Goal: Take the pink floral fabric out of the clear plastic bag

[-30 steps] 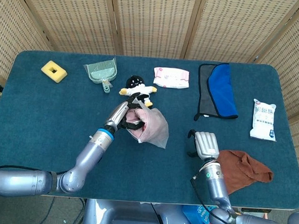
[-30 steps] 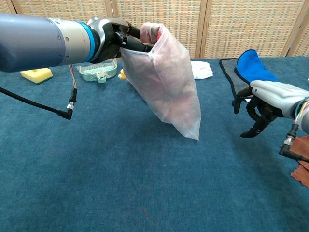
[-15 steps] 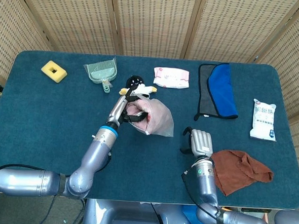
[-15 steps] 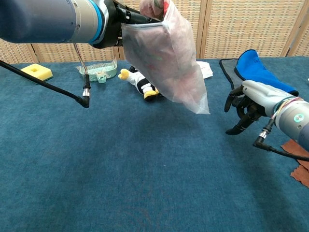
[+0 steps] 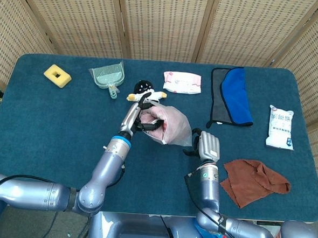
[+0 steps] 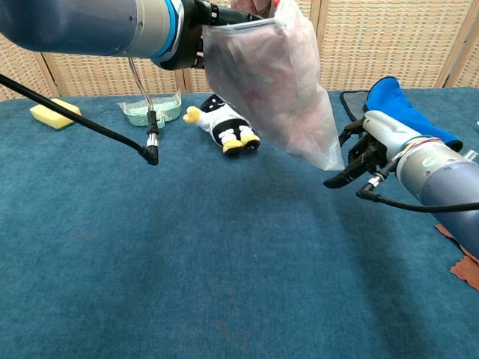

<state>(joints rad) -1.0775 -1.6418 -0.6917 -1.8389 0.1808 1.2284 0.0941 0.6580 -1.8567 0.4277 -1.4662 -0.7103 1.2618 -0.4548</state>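
Note:
My left hand [image 5: 141, 116] [image 6: 213, 15] grips the top of the clear plastic bag [image 5: 172, 128] [image 6: 273, 82] and holds it in the air above the table. The pink floral fabric [image 6: 251, 9] is inside the bag and bunches out at the mouth by the hand. My right hand [image 5: 207, 145] [image 6: 363, 153] is just right of the bag's lower corner, fingers curled and apart, holding nothing. Whether a fingertip touches the corner I cannot tell.
A black and white plush doll [image 5: 145, 93] [image 6: 224, 129] lies behind the bag. On the blue table [image 5: 50, 123] are also a yellow sponge [image 5: 57, 75], green dustpan [image 5: 108, 76], pink wipes pack [image 5: 182, 82], blue and grey cloth [image 5: 233, 96], white packet [image 5: 280, 126] and brown cloth [image 5: 255, 179].
The left hand has lifted the bag higher and carried it rightward. The right hand has moved left and forward, closing in on the bag's lower corner.

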